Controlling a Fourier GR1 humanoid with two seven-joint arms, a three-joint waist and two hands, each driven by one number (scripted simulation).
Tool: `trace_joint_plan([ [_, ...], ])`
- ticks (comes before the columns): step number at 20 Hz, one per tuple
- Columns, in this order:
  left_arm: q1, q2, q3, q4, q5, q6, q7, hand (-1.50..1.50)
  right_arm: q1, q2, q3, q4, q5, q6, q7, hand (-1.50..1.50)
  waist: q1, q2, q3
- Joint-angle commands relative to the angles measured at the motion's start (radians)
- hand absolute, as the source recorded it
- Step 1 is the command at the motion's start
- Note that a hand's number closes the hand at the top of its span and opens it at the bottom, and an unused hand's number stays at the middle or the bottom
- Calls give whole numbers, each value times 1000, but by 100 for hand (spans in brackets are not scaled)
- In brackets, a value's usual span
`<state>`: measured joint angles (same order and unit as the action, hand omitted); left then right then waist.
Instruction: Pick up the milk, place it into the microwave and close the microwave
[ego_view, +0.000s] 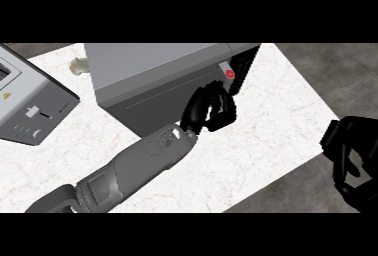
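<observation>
The grey microwave (159, 65) stands at the middle of the white counter, its dark front face turned toward me and its door lying flat against the body. A red button (229, 74) marks its control strip at the right end. My left hand (210, 107) reaches in from the lower left and rests against the right part of that front face, fingers relaxed and holding nothing. My right hand (353, 152) rests open at the right edge of the view, off the counter's side. No milk shows anywhere in view.
A grey toaster-like appliance (29, 105) sits at the counter's left edge. A small pale object (77, 64) lies behind it, next to the microwave's far left corner. The counter's right edge (314, 125) drops to dark floor.
</observation>
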<state>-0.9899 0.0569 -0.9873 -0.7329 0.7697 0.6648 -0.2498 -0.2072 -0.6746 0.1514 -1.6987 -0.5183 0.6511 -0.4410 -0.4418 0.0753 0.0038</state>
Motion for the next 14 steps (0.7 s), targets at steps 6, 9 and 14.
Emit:
trace_joint_plan([
  [6, -124, -54, 15, 6, 10, 4, -23, 150, 6, 2, 27, -72, -24, 41, -13, 150, -44, -3, 0],
  [9, -120, -54, 14, 3, 16, 19, -38, 150, 16, 0, 40, -86, -27, 47, -5, 150, -43, -1, 1],
  [14, -7, -55, 175, -29, 223, 31, 66, 150, 62, -34, 138, -116, -13, 95, 71, 150, 17, 32, -16],
])
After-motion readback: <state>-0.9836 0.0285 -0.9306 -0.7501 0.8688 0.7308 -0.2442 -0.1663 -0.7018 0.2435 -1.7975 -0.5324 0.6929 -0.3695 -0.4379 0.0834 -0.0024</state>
